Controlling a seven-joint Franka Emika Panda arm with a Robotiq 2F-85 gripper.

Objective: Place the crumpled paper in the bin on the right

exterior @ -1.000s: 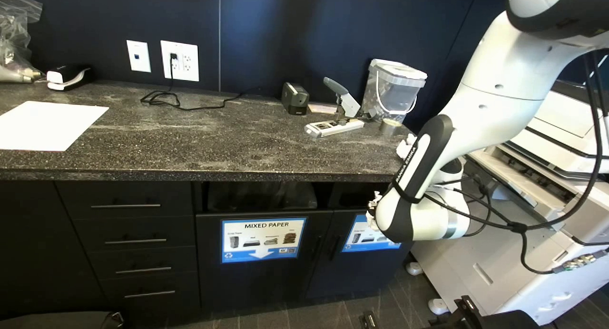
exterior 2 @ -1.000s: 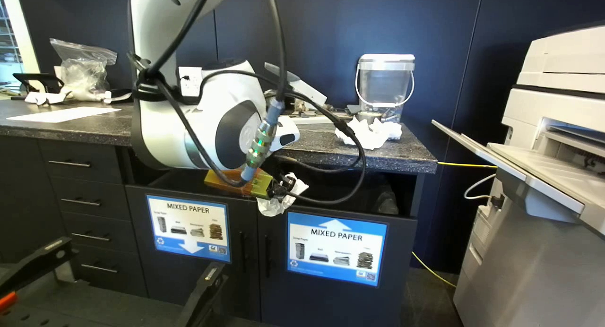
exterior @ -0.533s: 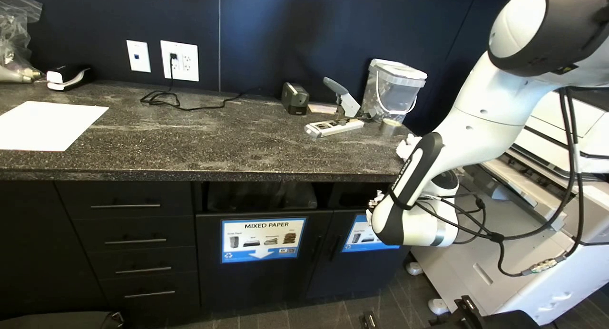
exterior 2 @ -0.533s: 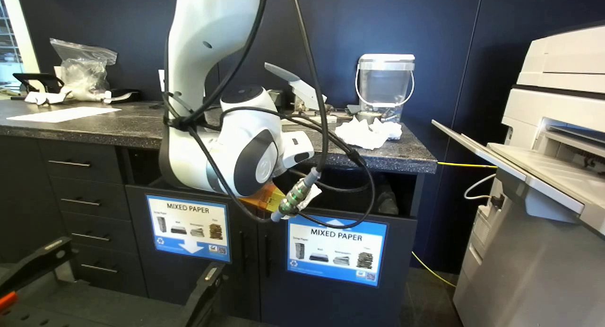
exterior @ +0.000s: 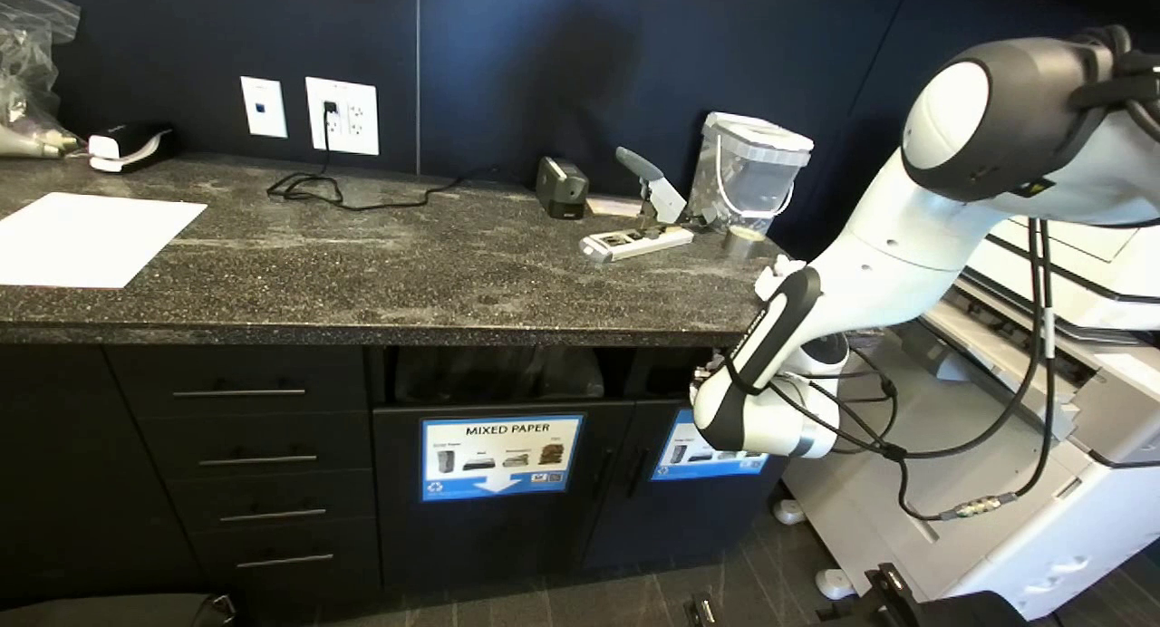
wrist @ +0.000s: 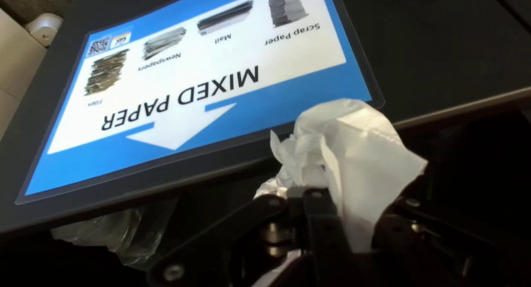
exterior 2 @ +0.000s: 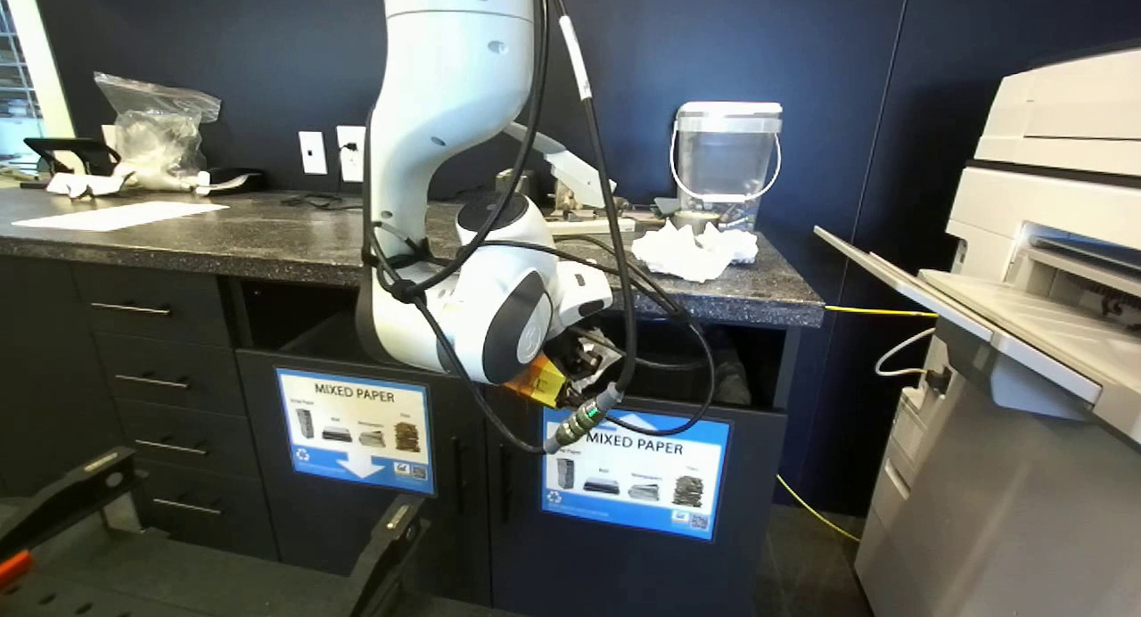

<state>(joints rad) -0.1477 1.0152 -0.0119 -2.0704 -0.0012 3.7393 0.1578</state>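
Gripper [wrist: 352, 220] clamped on crumpled paper [wrist: 361, 154], at the mouth of the bin [exterior 2: 686, 381]; label [wrist: 199, 92] on bin front reads MIXED PAPER, Scrap Paper, Mail, Newspapers, Files, plus white arrow [wrist: 180, 127]

In an exterior view, a speckled countertop [exterior 2: 267, 242] runs higher than the gripper [exterior 2: 586, 366]; navy wall panels [exterior 2: 802, 46], sheened with light, rise behind. Left of the gripper are black drawers [exterior 2: 178, 358]; right, an office copier [exterior 2: 1007, 439] and dark flooring [exterior 2: 802, 555].
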